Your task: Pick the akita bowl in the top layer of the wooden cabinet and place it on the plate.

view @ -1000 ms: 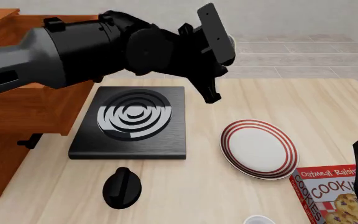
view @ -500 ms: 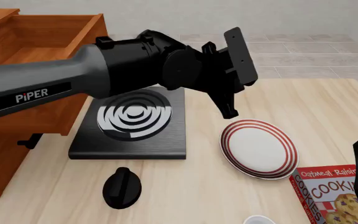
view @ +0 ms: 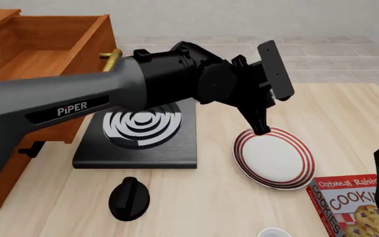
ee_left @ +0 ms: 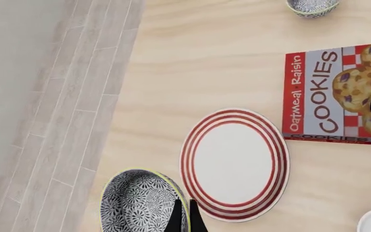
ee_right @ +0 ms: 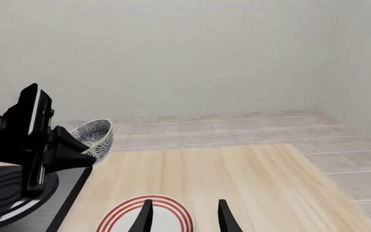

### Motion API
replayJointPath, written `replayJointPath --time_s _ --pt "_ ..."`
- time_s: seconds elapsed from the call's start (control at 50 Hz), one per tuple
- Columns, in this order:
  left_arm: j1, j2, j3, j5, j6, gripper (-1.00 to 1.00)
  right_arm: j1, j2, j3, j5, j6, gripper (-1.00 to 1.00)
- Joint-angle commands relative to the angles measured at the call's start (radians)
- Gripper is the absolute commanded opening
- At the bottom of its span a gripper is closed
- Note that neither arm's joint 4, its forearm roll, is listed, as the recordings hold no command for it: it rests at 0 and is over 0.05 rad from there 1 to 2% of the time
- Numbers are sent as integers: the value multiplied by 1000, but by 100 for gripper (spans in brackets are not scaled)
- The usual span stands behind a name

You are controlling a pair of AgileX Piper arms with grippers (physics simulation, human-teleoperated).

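We note the large reddish-brown wooden cabinet (view: pixel 18 98) at the table's left, its top layer (view: pixel 51 42) pulled open, pale wood inside, a brass bar handle just showing. The black left arm crosses in front of it, "PiPER" in white on its side. Half a second ago its wrist stood over the far right corner of the black square stove with grey rings (view: pixel 138 129); now the arm has swung further right and down, so the left gripper (view: pixel 263 129) hangs at the far rim of the round white plate with red rings (view: pixel 274 157), and more of the drawer front shows behind it.

In the left wrist view, two dark fingertips pinch the rim of the small akita bowl with its black-and-white net pattern (ee_left: pixel 143 203), jaws nearly together on the wall. The bowl is in the air beside the plate (ee_left: pixel 235 163), not yet over it. In the right wrist view the bowl (ee_right: pixel 94 137) is tipped on its side, mouth facing away from the gripper body.

The red-and-grey box (ee_left: pixel 337 94) reads "Oatmeal Raisin COOKIES" and lies flat beside the plate. A black knob (view: pixel 129 198) sits on the table in front of the stove.

The right gripper (ee_right: pixel 184 215) hovers low near the plate, fingers apart, holding nothing.
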Motion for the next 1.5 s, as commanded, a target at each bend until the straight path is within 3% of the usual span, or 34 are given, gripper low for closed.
replayJointPath --time_s 0.02,0.82,1.26,1.5 --pt "-33 42 -65 24 -47 -100 0 0 1 1 1 100" --pt "-30 217 -177 26 -135 -100 -10 0 1 3 10 100" --pt "-36 271 -190 27 -170 -100 -9 0 3 0 10 100" --pt "-43 247 -127 8 -207 -100 -9 0 3 -1 9 100"
